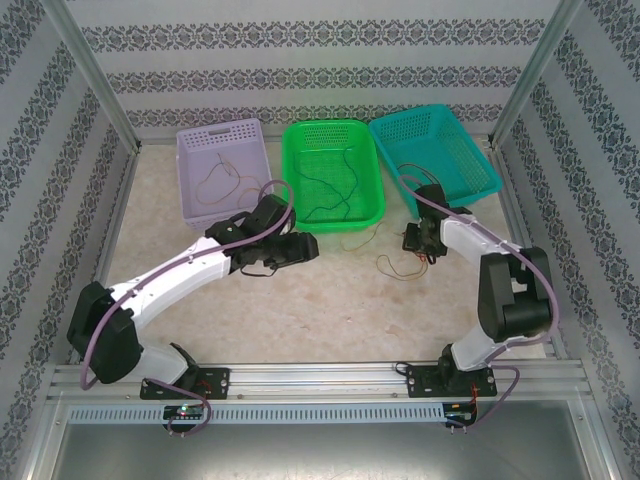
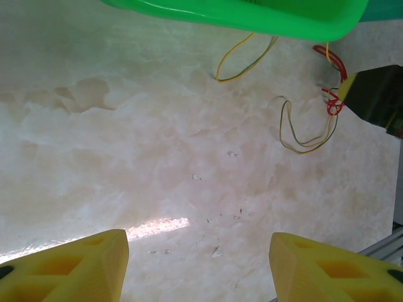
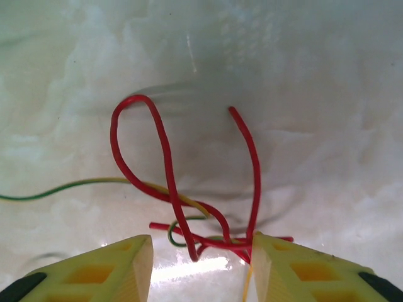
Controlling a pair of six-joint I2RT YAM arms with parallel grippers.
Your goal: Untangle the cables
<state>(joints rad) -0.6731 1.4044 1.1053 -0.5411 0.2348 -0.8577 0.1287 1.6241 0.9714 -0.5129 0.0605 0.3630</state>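
Lavender basket: the perforated lavender plastic basket (image 1: 190, 165) stands at the left end of the far row. A thin brown wire (image 1: 213, 185) lies looped on its floor.
Green basket: the bright green perforated plastic basket (image 1: 340, 225) sits in the middle, just beside the lavender one. A thin dark wire (image 1: 345, 195) curls inside it.
Teal basket: the teal perforated plastic basket (image 1: 480, 165) is at the right end, angled, with its near corner close to my right arm.
Cables on the table: the rest lie loose on the pale marbled tabletop (image 1: 330, 310), in front of the gap between the green and teal baskets. The glossy red wire (image 3: 164, 163) makes a tall loop and crosses over itself. A yellow-green wire (image 3: 82, 184) runs in from the side and passes through that crossing. My left wrist camera shows another yellow-green loop (image 2: 242, 63) just below the green basket's rim.
My right jaws: my right gripper (image 3: 201, 267) is low over the knot. Its yellow fingers (image 3: 113, 270) are parted on either side of the crossing. The red wire touches the inner face of one finger but is not pinched, so I am released.
My left jaws: my left gripper (image 2: 198, 270) hangs near the front left corner of the green basket, well apart from the tangle. Its yellow fingertips (image 2: 82, 267) are spread, with bare tabletop between them, and grasp nothing.
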